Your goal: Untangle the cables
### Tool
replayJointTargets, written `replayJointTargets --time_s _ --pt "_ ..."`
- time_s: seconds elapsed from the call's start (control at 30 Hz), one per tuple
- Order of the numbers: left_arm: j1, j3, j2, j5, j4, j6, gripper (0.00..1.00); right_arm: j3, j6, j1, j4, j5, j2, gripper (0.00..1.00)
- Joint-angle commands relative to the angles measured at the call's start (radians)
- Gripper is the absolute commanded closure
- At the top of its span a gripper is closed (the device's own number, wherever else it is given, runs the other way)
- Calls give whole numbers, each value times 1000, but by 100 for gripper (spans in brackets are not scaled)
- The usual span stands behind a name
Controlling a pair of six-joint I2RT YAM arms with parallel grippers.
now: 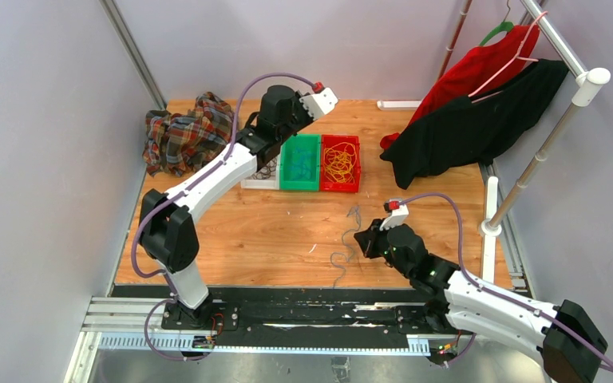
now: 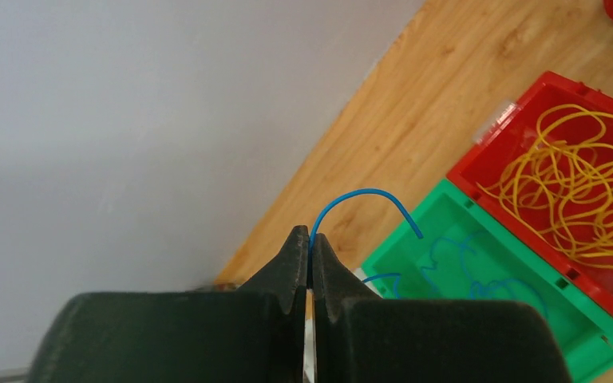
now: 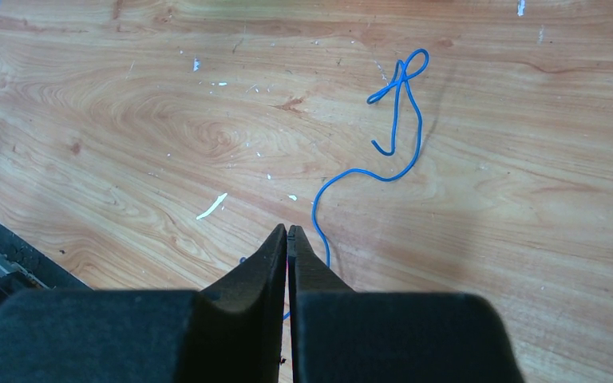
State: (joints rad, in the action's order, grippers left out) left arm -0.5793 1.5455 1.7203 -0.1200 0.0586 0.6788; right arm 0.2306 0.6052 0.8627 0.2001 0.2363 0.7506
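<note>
Wood table (image 1: pixel 231 231): pale orange planks seen from above. Clock directions take 12 as the far edge and 6 as the arm bases.
Left gripper (image 2: pixel 310 235): reaches to 11 o'clock, near the bins. Its jaws are pressed together on 1 blue wire (image 2: pixel 363 191), whose free end arcs up and over toward the green bin.
Right gripper (image 3: pixel 287 230): low over the table at 5 o'clock, jaws closed with no gap. Whether they pinch anything cannot be told.
Loose wire (image 3: pixel 403 112): 1 blue strand lying flat on the wood near the table's centre, with a small twisted loop at its far end. Its near end passes out of sight beside the right fingers.
Green bin (image 2: pixel 551 319): holds a few blue wires (image 2: pixel 455 263), loosely coiled.
Red bin (image 2: pixel 519 132): touches the green bin on its 3 o'clock side and holds a mass of yellow wires (image 2: pixel 583 183).
Pale bin (image 1: pixel 254 184): at 9 o'clock of the green bin, mostly hidden by the left arm. Dark strands lie inside, too small to name.
Step in hand: probably dropping the held blue wire into the green bin.
Doing it well: bring the pinch over the middle of the green bin. Go low enough that the springy end lands inside and does not cross into the red bin, then let go.
Progress: colours look mostly sorted, and the loose wire is not yet binned.
</note>
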Motion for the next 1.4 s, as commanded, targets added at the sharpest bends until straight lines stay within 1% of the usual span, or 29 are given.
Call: replayJointTargets --time_s 0.0,0.17,0.33,0.67,0.77,0.87,0.9,0.93,0.97,1.03,1.07,1.17,1.2,1.37 --pt "-4 -14 28 2 79 -141 100 2 -8 -22 -20 15 0 98" --pt "-4 -68 69 -1 38 -163 100 22 -15 -29 -46 8 -7 98" --pt "-4 -104 129 -15 -41 -135 100 29 -18 -40 -54 8 -19 99" --pt "2 -119 277 -75 -150 -52 100 54 -24 -63 -84 -2 -8 99" --pt "9 -114 315 -90 -154 -36 100 58 -21 -69 -96 -3 -8 100" --pt "17 -79 348 -92 -123 -26 99 67 -20 -74 -119 -2 -9 100" --pt "18 -57 360 -89 -102 -21 95 70 -20 -77 -122 -3 -12 100" --pt "19 -29 372 -89 -70 -16 87 71 -21 -76 -127 -3 -14 99" --pt "20 6 383 -89 -35 -13 77 73 -21 -77 -132 -5 -18 99" --pt "22 79 398 -88 49 -12 53 77 -23 -79 -140 -6 -23 100" --pt "21 104 398 -89 83 -12 45 80 -24 -79 -146 -7 -27 99" --pt "28 144 369 -54 155 -26 32 83 -25 -79 -156 -13 -36 99" --pt "31 157 356 -37 179 -35 30 83 -27 -79 -157 -15 -39 99" --pt "40 208 281 59 301 -75 27 81 -27 -80 -160 -18 -43 99"
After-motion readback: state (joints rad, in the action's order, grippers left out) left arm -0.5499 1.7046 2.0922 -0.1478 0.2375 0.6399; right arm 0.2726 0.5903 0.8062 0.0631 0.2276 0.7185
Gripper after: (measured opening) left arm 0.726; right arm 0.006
